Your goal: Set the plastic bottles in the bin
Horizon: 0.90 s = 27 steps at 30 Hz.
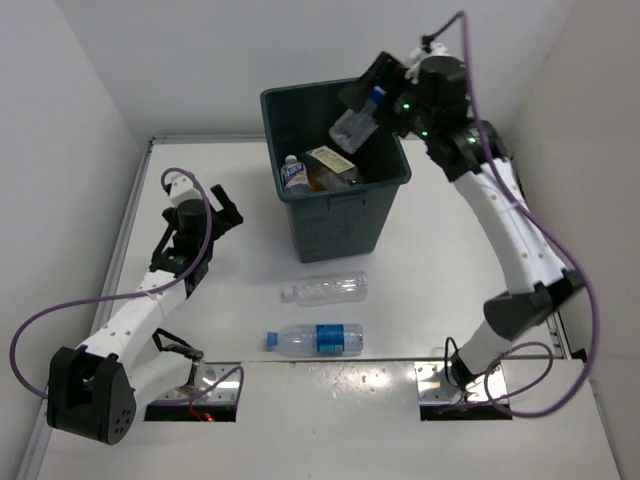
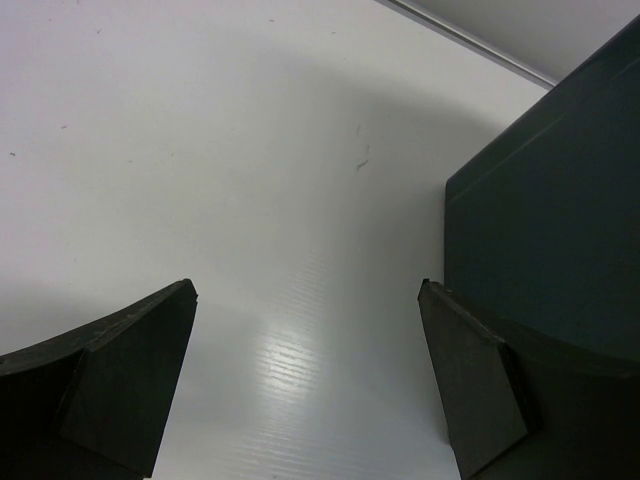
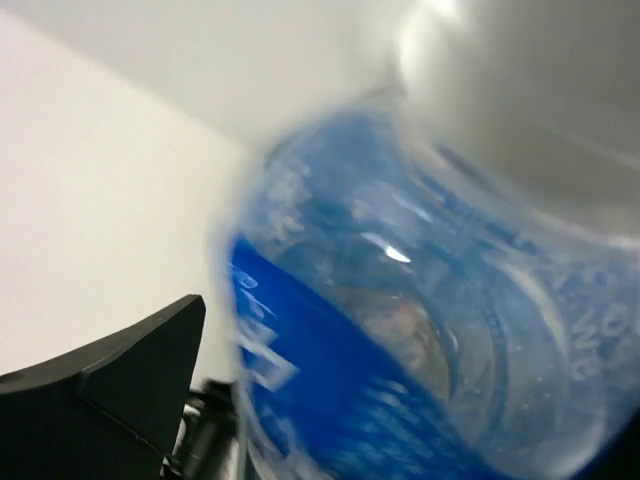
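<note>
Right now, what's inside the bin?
A labelled bottle stands by the bin's left wall, beside a brownish box. A second bottle is tilted above the opening. The walls and these things hide the bottom.

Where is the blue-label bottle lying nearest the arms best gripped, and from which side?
Probably at the middle of its body, coming straight down from above. The bottle lies on its side on the table, with its cap pointing left. The fingers would therefore close across the round body, one on the near side and one on the far side. Nothing stands close beside it.
</note>
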### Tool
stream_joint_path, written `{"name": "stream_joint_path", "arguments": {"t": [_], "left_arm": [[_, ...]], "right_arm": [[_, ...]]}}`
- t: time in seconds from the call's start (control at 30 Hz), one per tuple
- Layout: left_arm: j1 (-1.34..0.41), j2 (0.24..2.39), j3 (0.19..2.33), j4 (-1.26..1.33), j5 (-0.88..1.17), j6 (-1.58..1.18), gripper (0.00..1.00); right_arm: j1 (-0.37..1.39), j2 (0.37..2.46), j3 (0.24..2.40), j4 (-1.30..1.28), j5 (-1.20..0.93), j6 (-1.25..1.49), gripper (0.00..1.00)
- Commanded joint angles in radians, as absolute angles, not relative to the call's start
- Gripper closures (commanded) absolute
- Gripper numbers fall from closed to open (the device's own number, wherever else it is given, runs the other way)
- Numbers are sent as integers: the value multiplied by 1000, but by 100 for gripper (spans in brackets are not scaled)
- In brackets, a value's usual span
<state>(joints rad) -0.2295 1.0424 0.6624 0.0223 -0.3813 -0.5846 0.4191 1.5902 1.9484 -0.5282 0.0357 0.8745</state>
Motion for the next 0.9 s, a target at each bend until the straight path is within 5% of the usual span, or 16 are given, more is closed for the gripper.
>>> {"name": "stream_joint_path", "arguments": {"t": [0.0,0.17,0.47,0.63,0.87], "left_arm": [[-233,1019,664,40,-374,-591,0],[-233,1019,673,40,-422,-562,0],[-233,1019,712,21,-413,-581,0],[-233,1008,762,-24,-403,-618,0],[-233,913,923,-121,-457,-748,0]], "right_arm": [[488,1684,2055,-667,-20,801,0],[548,1508,1826,-445,107,724,0],[572,1413,1789,-483,224,678,0],[716,1278,1668,-442,477,641,0],[746,1115,1520,-667,492,782,0]]}}
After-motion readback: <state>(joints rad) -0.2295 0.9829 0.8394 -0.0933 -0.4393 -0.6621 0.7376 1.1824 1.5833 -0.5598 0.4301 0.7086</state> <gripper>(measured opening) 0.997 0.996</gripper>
